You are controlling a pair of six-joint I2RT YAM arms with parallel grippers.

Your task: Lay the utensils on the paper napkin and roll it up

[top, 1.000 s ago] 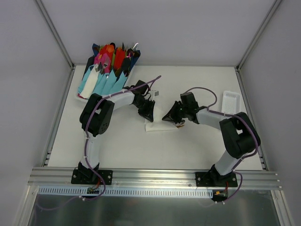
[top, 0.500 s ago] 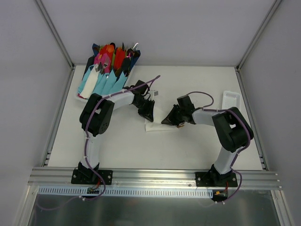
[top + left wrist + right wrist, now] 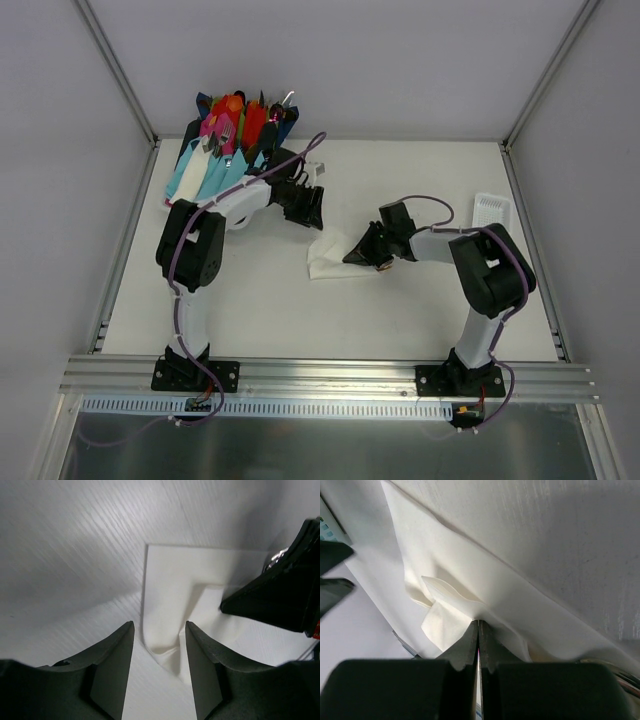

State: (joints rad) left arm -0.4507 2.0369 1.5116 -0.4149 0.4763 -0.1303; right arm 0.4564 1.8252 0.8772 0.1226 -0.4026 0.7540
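1. The napkin (image 3: 325,265) lay on the desk (image 3: 400,310) with its long axis running across, from one arm toward the other.
2. The right end effector (image 3: 352,256) was the nearer: its closed tips sat near the napkin's middle, against a fold. Whether paper was caught between them I could not tell.
3. The left end effector (image 3: 310,215) hung apart from the napkin, jaws open and empty. The napkin's left end lay below and ahead of its tips.
4. The utensils could be made out only in part, at the napkin's right end, and the rest was probably inside the paper.
5. Compared with a second earlier, the left jaws had opened and that arm had drawn up and back from the napkin. The napkin's left end had spread looser and wider. The right end effector had come down lower.
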